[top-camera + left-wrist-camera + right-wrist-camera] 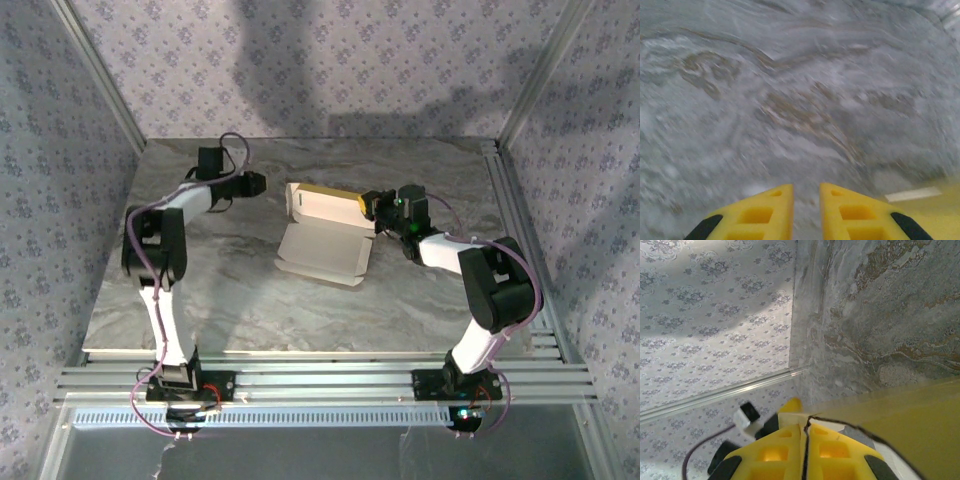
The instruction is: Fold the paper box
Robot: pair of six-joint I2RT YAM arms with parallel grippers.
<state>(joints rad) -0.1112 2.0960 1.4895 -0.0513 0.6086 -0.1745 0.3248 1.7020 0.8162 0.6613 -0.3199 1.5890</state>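
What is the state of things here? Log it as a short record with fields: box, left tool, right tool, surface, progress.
box: paper box, lying mid-table, opened out, white inside facing up, yellow showing along its back edge
left: left tool slightly open, nothing between its fingers, left of the box and apart from it
right: right tool shut on the box's right end
surface: table, grey marbled top
progress: flaps spread, folding not finished

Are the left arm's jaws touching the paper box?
No, seen from above the left jaws stand apart from the paper box, with a strip of bare marble table between them.
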